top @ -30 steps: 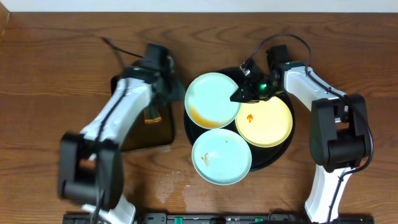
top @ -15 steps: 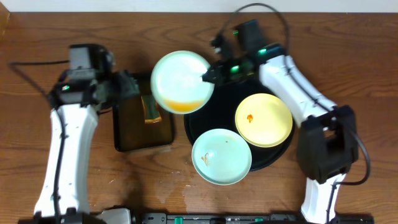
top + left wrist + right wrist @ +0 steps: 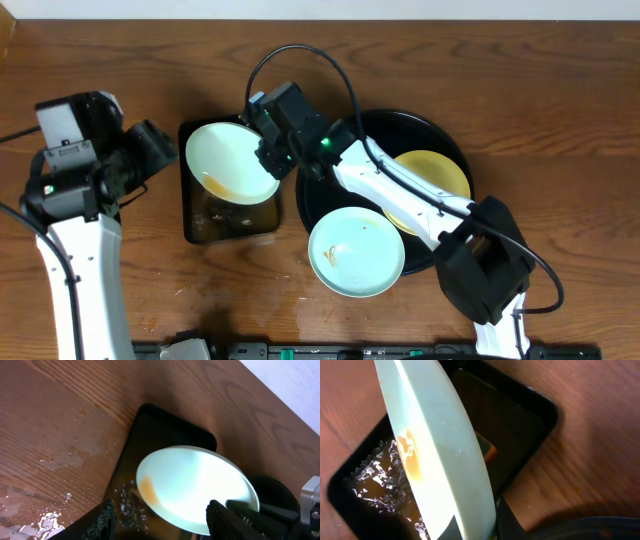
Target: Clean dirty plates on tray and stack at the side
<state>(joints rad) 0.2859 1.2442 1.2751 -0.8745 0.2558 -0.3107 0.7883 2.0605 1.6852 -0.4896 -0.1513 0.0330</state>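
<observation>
Mint plate moved left over rect. tray, pinched in R claw; L claw wide, empty; wet wood table.

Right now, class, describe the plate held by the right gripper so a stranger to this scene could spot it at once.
Find the large round black tray; beside it sits a smaller rectangular tray. Over that one, the right gripper holds a mint plate tilted by its rim. Unlike the other mint plate and the yellow plate lying flat, it is lifted.
</observation>
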